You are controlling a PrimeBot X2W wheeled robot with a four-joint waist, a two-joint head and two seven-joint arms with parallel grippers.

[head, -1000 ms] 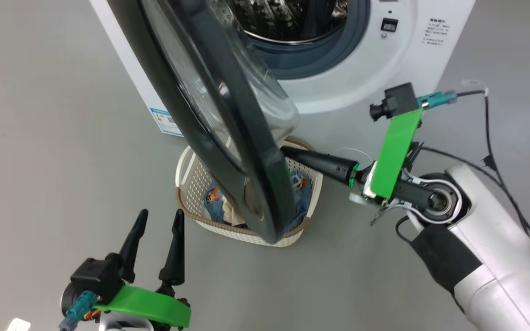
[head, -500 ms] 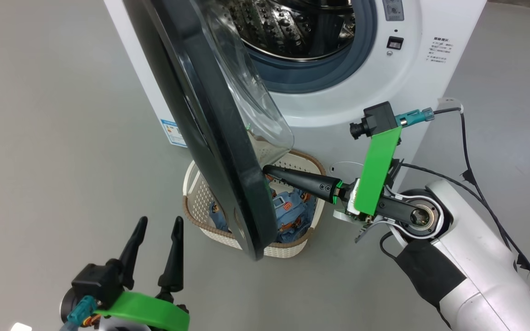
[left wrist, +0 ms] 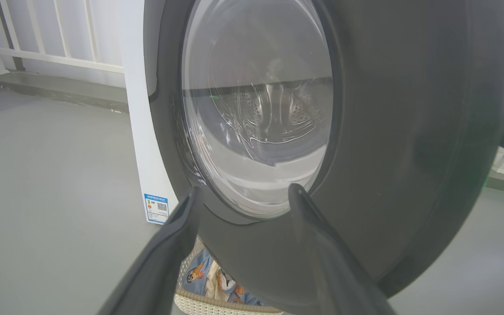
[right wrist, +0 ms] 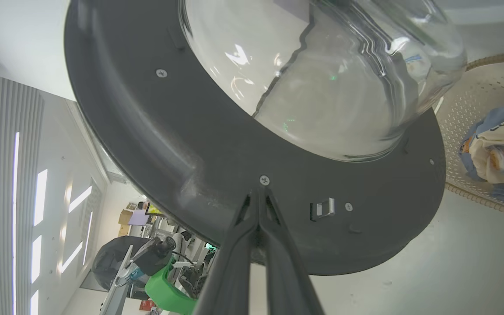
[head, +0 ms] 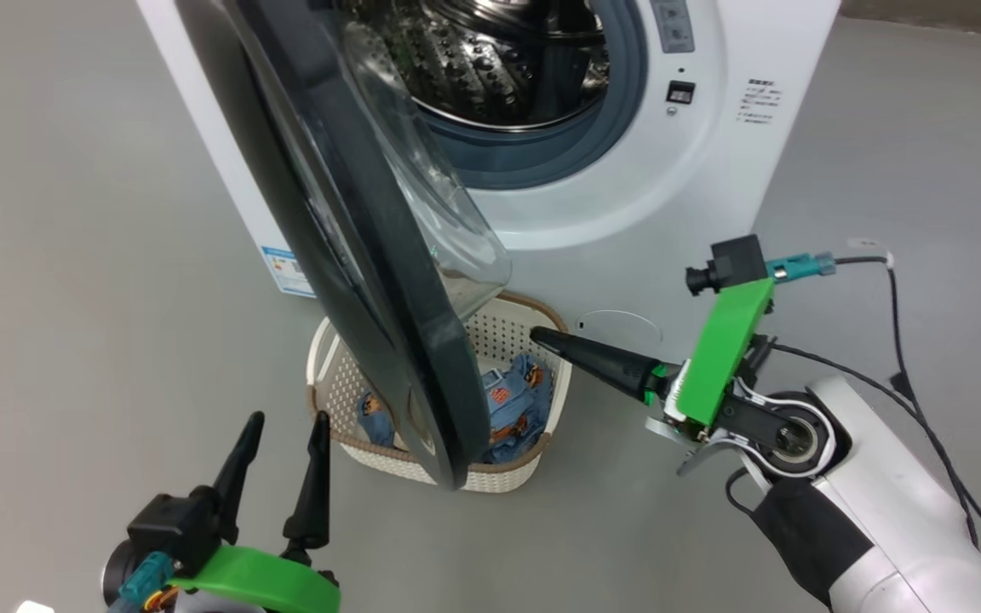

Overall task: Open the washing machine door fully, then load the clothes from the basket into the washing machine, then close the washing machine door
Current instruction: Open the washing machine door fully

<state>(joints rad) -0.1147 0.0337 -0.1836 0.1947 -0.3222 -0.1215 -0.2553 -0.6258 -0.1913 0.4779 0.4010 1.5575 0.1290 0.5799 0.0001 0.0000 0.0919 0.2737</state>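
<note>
The white washing machine [head: 712, 170] stands ahead, its steel drum [head: 490, 68] exposed. The black washing machine door [head: 371, 281] hangs partly open, edge-on to the head view, over the cream basket [head: 507, 328]. Light blue clothes [head: 512, 400] lie in the basket. My right gripper [head: 542, 339] is shut and empty. It points left at the door's inner face [right wrist: 190, 144], with a short gap showing in the head view. My left gripper [head: 286, 421] stands open and empty at the lower left, facing the door's outer glass [left wrist: 256, 109]. The door hides part of the basket.
Grey floor lies on both sides of the machine. A blue label [head: 286, 271] marks the machine's lower left corner. A black cable [head: 908, 340] trails from my right wrist camera. A white railing [left wrist: 50, 39] runs behind the machine in the left wrist view.
The head camera has shifted. My right gripper's tip was against the door's inner rim half a second ago and now stands slightly back from it. The left gripper keeps its pose.
</note>
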